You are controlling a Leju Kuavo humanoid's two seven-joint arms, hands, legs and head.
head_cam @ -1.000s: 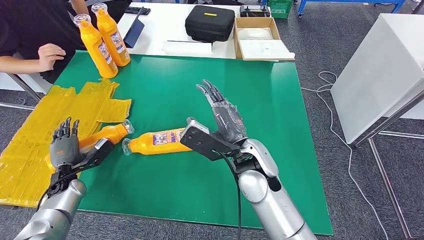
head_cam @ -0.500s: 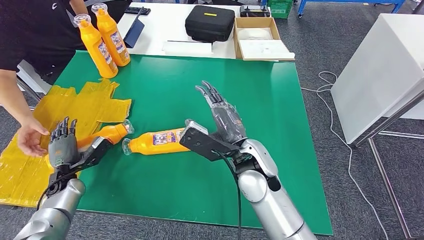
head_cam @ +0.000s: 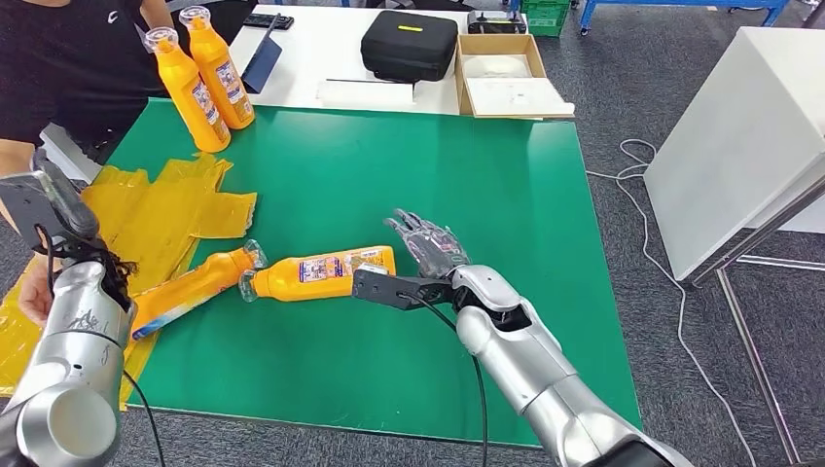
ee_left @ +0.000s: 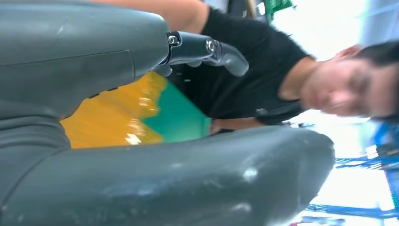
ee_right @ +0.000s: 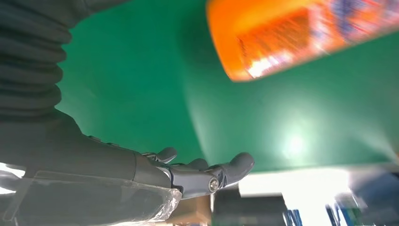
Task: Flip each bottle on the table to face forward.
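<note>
Two orange bottles lie on the green mat [head_cam: 506, 195]. One lying bottle [head_cam: 316, 273] has its label up and its cap pointing left. The other lying bottle [head_cam: 190, 287] rests partly on yellow sheets. Two more orange bottles [head_cam: 185, 92] [head_cam: 219, 68] stand upright at the back left. My right hand [head_cam: 428, 248] hovers low over the mat by the base of the labelled bottle [ee_right: 301, 33], fingers spread and holding nothing [ee_right: 188, 174]. My left arm [head_cam: 68, 331] is raised at the left edge. My left hand [ee_left: 84, 52] has thumb and fingers apart, with nothing in it.
A person in a black shirt [head_cam: 78, 58] stands at the back left, one hand [head_cam: 34, 292] on the yellow plastic sheets [head_cam: 146, 209]. Behind the mat a white table [head_cam: 321, 58] holds a black case [head_cam: 409, 44] and a cardboard box [head_cam: 506, 78]. A white cabinet [head_cam: 739, 126] stands at the right.
My left arm has swung up and away from the left lying bottle. My right hand has dropped lower, beside the labelled bottle's base. The person's hand has reached onto the yellow sheets.
</note>
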